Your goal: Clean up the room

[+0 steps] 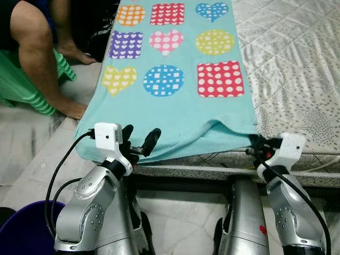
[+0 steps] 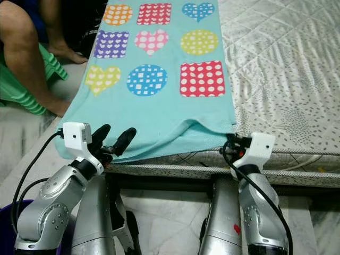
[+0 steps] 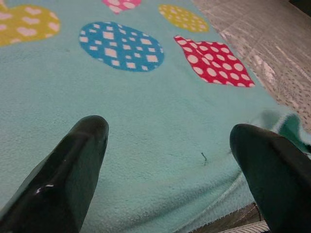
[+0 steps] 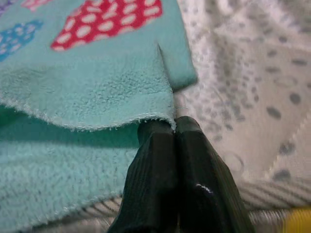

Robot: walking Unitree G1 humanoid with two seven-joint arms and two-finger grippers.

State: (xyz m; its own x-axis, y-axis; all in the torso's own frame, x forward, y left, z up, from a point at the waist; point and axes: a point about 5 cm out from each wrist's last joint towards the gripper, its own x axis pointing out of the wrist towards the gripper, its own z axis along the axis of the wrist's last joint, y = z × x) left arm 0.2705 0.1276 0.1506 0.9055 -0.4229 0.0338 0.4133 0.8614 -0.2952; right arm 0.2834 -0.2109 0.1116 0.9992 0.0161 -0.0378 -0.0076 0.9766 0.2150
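A turquoise fleece blanket [image 1: 175, 101], printed with dotted hearts, circles and squares, lies spread along the quilted mattress [image 1: 297, 69], its near hem hanging just over the bed's edge. At about 7 o'clock in the head view, the left gripper [image 1: 139, 139] hovers at that hem with its black fingers [image 3: 73, 165] spread wide over the fleece. At about 4 o'clock, the right gripper [image 4: 174, 130] has its fingers pressed together at the blanket's near right corner, where the edge is lifted and folded back; the hem seems to be pinched between the tips, though the contact itself is hard to make out. The fabric looks soft, light and limp, likely to sag and drape rather than hold shape, so the two near corners appear the best places to take hold. A person's leg [image 1: 37, 58] and green stool [image 1: 21, 85] stand at 10 o'clock; a purple bin [image 1: 26, 228] sits at 8 o'clock.
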